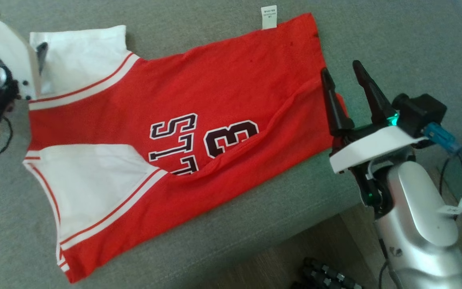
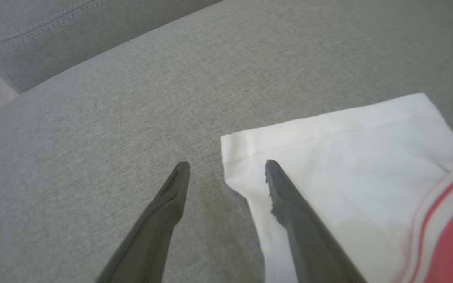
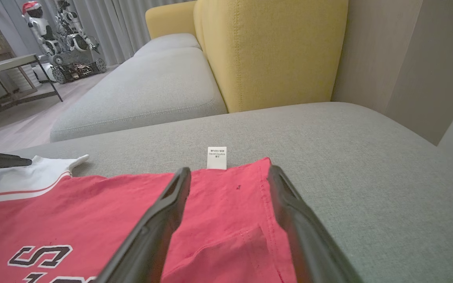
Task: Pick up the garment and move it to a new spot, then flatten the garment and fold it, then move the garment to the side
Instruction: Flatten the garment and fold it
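My jaws, left and right, stand wide open and empty at opposite ends of the garment [image 1: 199,132], which lies spread at frame centre on the grey sofa seat [image 1: 375,40]. Moving and flattening look largely done; the rest of the folding and setting aside remain. A diagonal edge of the folded-over side runs right of centre, and the care label [image 1: 269,17] sticks out at the top edge.

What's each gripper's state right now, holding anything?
Left gripper: open, holding nothing, astride a sleeve edge of the jersey.
Right gripper: open, holding nothing, over the jersey's hem.
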Tool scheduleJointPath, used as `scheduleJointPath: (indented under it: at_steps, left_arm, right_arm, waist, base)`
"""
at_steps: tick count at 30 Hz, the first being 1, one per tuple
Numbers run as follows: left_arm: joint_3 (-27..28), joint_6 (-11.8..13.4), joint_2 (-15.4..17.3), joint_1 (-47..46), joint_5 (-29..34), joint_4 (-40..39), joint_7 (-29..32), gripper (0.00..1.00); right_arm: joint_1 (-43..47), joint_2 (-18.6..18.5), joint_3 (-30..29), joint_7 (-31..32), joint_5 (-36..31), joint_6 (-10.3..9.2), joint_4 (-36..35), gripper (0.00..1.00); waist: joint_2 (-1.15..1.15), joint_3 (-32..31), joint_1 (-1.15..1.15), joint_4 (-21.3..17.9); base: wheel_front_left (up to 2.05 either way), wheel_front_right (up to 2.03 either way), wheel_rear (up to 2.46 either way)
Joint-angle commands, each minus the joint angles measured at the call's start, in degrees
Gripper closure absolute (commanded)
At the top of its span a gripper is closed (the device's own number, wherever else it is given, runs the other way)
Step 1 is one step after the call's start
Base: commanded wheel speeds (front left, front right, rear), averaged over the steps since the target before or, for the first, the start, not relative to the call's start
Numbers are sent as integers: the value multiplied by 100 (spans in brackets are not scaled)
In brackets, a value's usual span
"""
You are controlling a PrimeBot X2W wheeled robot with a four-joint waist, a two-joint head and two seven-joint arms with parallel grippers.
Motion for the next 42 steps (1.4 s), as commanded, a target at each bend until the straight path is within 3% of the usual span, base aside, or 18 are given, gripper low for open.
scheduleJointPath:
  at_steps: [1, 10, 11, 12, 21, 30, 35, 42]
  left_arm:
    - [119, 8, 279, -377, 6, -61, -69, 0]
    - [-154, 7, 265, -511, -206, 292, -175, 0]
    - [-182, 7, 238, -518, -275, 298, -172, 62]
    - [-217, 7, 204, -529, -345, 288, -181, 100]
    - [-529, 7, -83, -609, -751, -117, -815, 100]
    - [-755, 7, -360, -413, -1106, -946, -1689, 100]
    - [-843, 7, -485, -248, -1181, -1408, -1822, 100]
    - [-1004, 21, -590, -35, -1199, -1880, -1760, 100]
  right_arm:
    - [-161, 39, 155, -48, -9, -4, -146, 0]
    - [-262, 40, 205, -88, -31, -4, -63, 0]
    - [-271, 40, 187, -92, -33, -4, -55, 0]
    - [-279, 40, 155, -94, -42, -4, -46, 0]
    - [-629, -82, -122, 136, -64, -4, 77, 0]
    - [-1456, -1011, -134, 1090, 571, -4, 865, 0]
    - [-1949, -1892, 70, 1547, 1041, -4, 1585, 0]
    - [-2436, -2272, 251, 1974, 1544, -4, 2368, 0]
  waist:
    - [0, 79, -1, -76]
    - [0, 192, -1, -201]
    - [0, 196, -1, -189]
    - [0, 198, -1, -162]
    - [0, 71, -1, 397]
    - [0, -30, -1, 1286]
    - [0, 62, -1, 1709]
    - [0, 190, -1, 1975]
  base:
    - [0, 0, 0]
    - [0, 0, 0]
    - [0, 0, 0]
    - [0, 0, 0]
    - [0, 0, 0]
    - [0, 0, 0]
    - [0, 0, 0]
    - [0, 0, 0]
